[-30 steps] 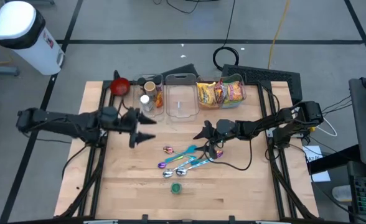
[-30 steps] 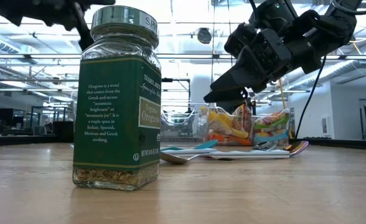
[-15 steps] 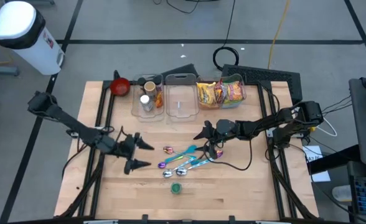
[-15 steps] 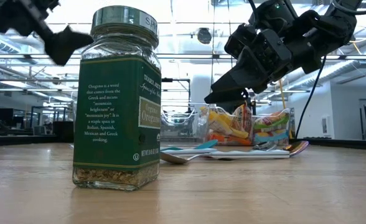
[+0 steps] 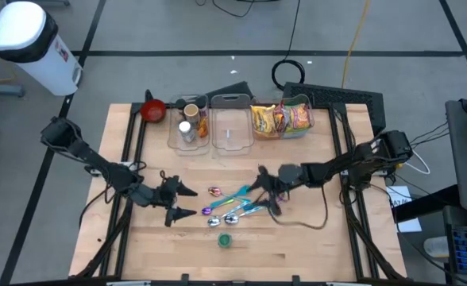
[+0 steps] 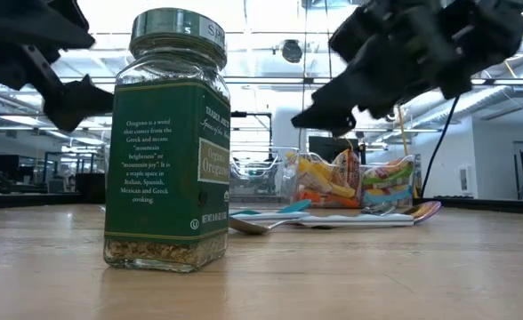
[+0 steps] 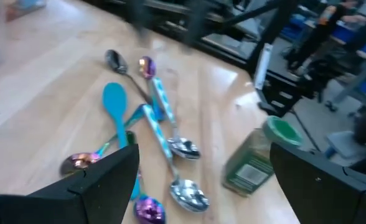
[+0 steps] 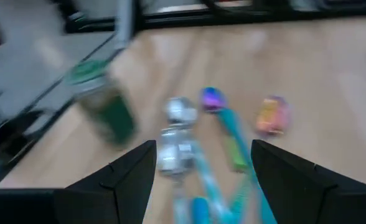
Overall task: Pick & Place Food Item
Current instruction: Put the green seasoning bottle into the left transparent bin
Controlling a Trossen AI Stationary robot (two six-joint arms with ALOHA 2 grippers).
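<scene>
Both claws stood open and empty: the left gripper [image 5: 179, 200] hovered beside the pile of spoons [image 5: 235, 205], the right gripper [image 5: 264, 189] just above its far end. The oregano jar [image 5: 225, 239] stood upright, untouched, near the table's [image 5: 313, 246] front edge. The pick appeared not yet begun.

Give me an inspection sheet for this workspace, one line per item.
Surface: wooden table, bare at the front.
Job's things: oregano jar upright near the front edge; snack packets in a clear bin at the back.
Clutter: spoons in a loose pile mid-table; red bowl at the back left.
Grippers: left gripper open, left of the spoons; right gripper open, above the spoons; both empty.
Cables: black cable trailing across the table.
Surroundings: white bin on the floor.
</scene>
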